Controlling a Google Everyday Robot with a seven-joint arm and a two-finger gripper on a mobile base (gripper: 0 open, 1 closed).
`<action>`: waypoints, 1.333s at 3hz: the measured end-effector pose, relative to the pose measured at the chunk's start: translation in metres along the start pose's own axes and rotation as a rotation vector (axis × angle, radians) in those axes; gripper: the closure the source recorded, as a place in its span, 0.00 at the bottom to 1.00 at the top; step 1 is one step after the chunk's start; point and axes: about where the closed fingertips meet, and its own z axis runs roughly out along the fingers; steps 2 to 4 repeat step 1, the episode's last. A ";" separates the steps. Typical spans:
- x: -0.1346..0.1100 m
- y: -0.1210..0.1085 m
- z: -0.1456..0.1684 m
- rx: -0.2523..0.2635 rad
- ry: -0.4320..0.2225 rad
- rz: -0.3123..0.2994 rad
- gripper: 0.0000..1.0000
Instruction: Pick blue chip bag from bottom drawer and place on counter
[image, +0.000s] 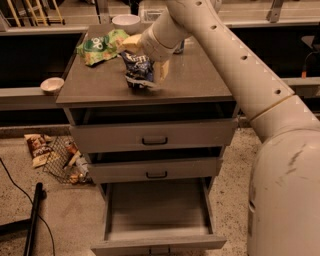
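The blue chip bag stands upright with its lower end on the counter, near the middle. My gripper reaches down from the upper right, with one pale finger at the bag's top left and the other at its right side, open around the bag. The bottom drawer is pulled fully out and its floor is bare.
A light-green snack bag and a white bowl sit at the counter's back left. A small bowl rests on the pale ledge at left. On the floor at left lie a brown-and-white snack bag and a wire basket. The two upper drawers stand slightly ajar.
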 end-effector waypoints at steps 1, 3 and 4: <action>0.012 -0.001 -0.007 0.016 0.018 0.016 0.00; 0.012 -0.001 -0.007 0.016 0.018 0.016 0.00; 0.012 -0.001 -0.007 0.016 0.018 0.016 0.00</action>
